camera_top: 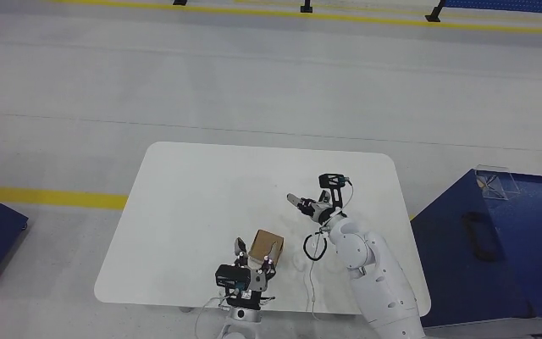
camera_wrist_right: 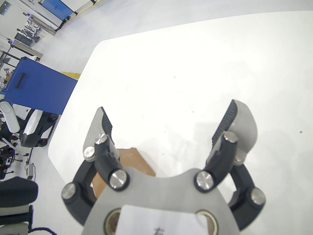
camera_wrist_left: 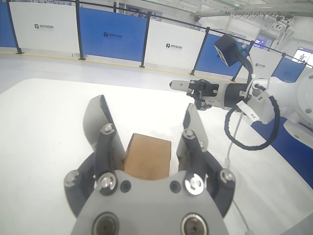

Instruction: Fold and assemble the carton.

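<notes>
A small brown carton (camera_top: 267, 245) stands folded up as a box near the front edge of the white table (camera_top: 203, 186). My left gripper (camera_top: 254, 255) is at the carton's near side and is open. In the left wrist view the carton (camera_wrist_left: 149, 157) sits low between the spread fingers (camera_wrist_left: 193, 123), with a gap on one side. My right gripper (camera_top: 298, 203) hovers open over bare table, beyond the carton and to its right. The right wrist view shows the right gripper (camera_wrist_right: 168, 113) holding nothing, with the carton (camera_wrist_right: 137, 158) partly hidden behind one finger.
A black cable loop (camera_top: 315, 246) hangs from the right arm just right of the carton. A blue cabinet (camera_top: 483, 246) stands off the table's right side. The table's far and left parts are bare white surface.
</notes>
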Robot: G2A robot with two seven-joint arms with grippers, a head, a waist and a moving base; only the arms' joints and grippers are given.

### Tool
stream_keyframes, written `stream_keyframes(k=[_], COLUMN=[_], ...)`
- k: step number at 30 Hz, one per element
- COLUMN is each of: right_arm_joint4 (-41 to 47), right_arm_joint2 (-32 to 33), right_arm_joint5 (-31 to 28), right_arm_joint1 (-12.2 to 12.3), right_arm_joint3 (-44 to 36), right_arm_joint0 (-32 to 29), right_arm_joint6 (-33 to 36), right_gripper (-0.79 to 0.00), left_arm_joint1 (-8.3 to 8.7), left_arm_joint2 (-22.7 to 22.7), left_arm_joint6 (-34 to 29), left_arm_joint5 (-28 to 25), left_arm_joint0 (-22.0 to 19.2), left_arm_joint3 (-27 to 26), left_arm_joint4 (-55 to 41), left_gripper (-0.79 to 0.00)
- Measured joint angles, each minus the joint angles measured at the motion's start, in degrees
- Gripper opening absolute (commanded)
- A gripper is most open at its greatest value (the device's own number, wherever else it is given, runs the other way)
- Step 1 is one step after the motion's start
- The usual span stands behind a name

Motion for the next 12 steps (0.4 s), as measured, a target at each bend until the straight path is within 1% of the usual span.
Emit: stream_keyframes(k=[1,2,5,7,12], right_arm_joint4=[0.00,0.00,0.00,0.00,0.00], right_arm_joint2=[0.00,0.00,0.00,0.00,0.00], right_arm_joint5=[0.00,0.00,0.00,0.00,0.00], right_arm_joint1=[0.00,0.00,0.00,0.00,0.00], right_arm_joint3=[0.00,0.00,0.00,0.00,0.00], right_arm_joint0=[0.00,0.00,0.00,0.00,0.00], right_arm_joint6=[0.00,0.00,0.00,0.00,0.00], right_gripper=[-0.001,0.000,0.000,-0.001,-0.001], left_arm_joint1=[0.00,0.00,0.00,0.00,0.00], left_arm_joint2=[0.00,0.00,0.00,0.00,0.00], left_arm_joint6=[0.00,0.00,0.00,0.00,0.00], left_arm_joint5=[0.00,0.00,0.00,0.00,0.00], left_arm_joint0=[0.00,0.00,0.00,0.00,0.00], left_arm_joint3=[0.00,0.00,0.00,0.00,0.00], left_arm_joint4=[0.00,0.00,0.00,0.00,0.00], left_gripper=[-0.115,-0.082,-0.020,-0.003,-0.001])
